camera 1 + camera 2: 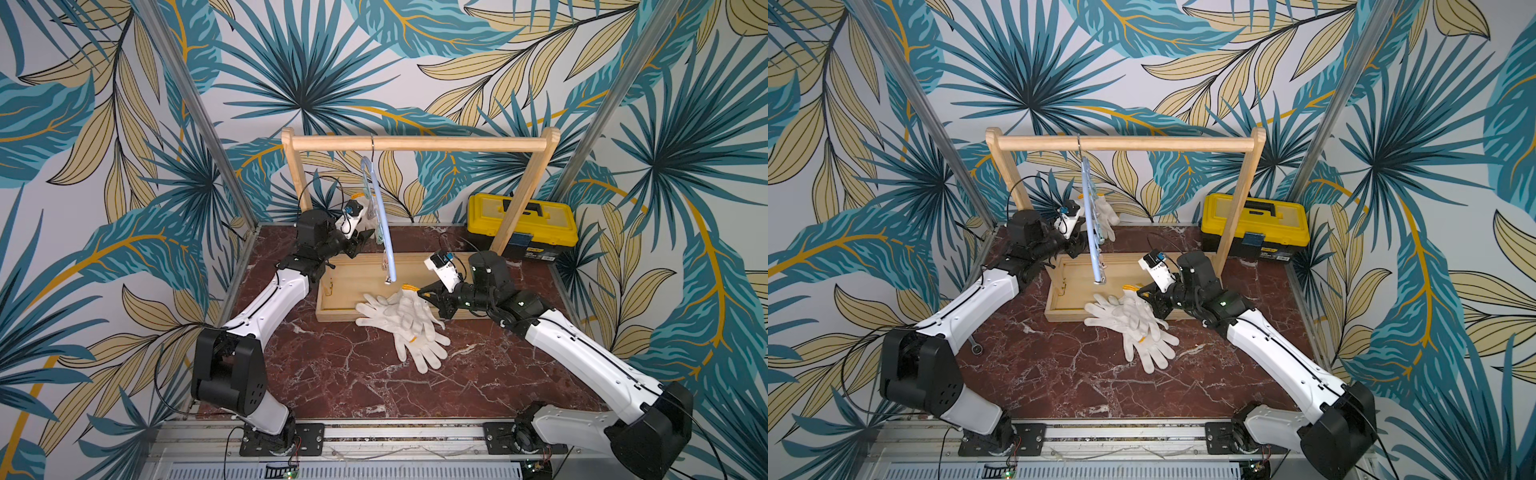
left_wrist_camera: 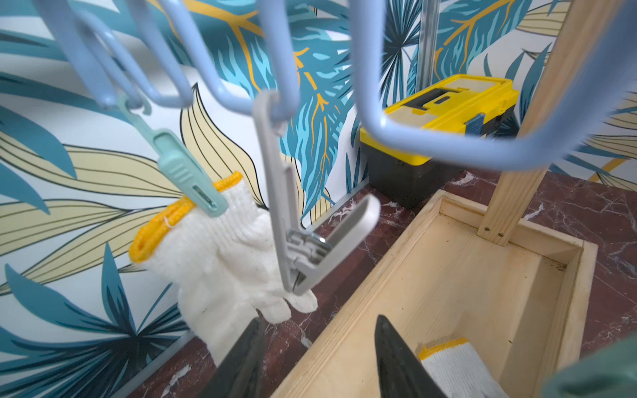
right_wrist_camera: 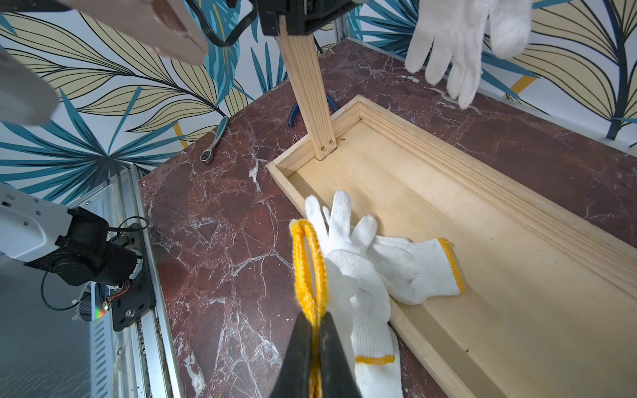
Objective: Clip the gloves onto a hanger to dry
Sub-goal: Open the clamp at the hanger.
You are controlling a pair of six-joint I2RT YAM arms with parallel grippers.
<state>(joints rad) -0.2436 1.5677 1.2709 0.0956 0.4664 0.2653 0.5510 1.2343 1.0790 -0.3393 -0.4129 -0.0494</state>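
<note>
White knitted gloves (image 1: 405,320) with yellow-trimmed cuffs

Nothing in any view can be read with certainty. The only print that shows stands on the yellow-and-black toolbox (image 1: 522,226): a white sticker (image 1: 540,254) low on the toolbox's black front wall, just above the bottom edge. It carries a few short lines of dark print. In both top views these lines are too small and blurred to make out a word, a brand or a number (image 1: 1273,256).
</note>
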